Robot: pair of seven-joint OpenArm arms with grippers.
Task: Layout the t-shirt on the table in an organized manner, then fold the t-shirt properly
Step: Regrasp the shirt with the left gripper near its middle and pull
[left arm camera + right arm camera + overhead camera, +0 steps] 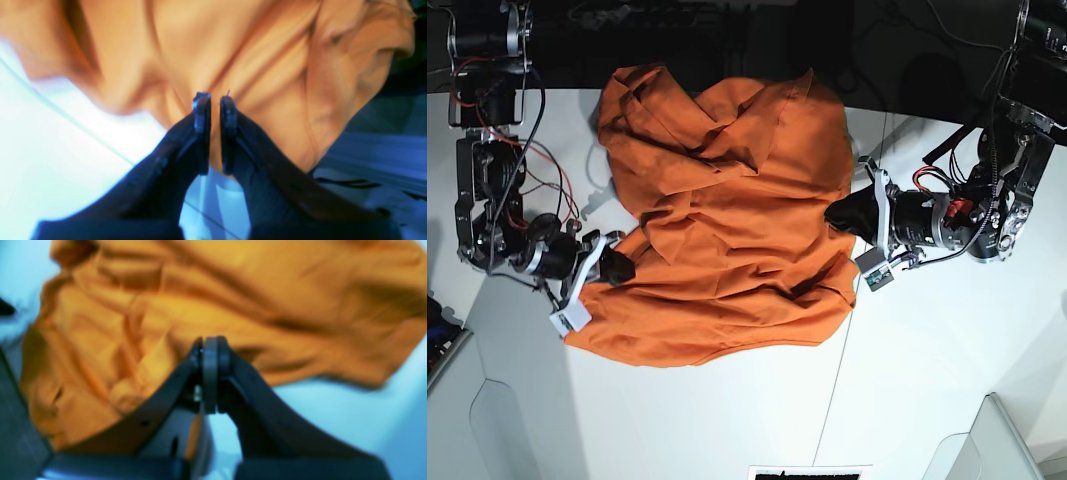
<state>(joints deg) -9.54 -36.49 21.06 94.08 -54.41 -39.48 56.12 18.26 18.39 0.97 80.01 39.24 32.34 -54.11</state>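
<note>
The orange t-shirt [727,220] lies crumpled and creased across the middle of the white table [727,420]. My left gripper [835,214] sits at the shirt's right edge. In the left wrist view its jaws [215,100] stand almost together with orange cloth [267,50] showing through the narrow gap. My right gripper [623,268] is at the shirt's lower left edge. In the right wrist view its fingers [210,343] press tight together over the cloth [233,290], and an orange strip shows beneath them.
A thin seam [827,400] runs down the tabletop toward the front. Raised white panels stand at the front corners [1007,440] [487,420]. Cables [557,190] hang by the arm on the left. Beyond the shirt, the table's far edge meets a dark background.
</note>
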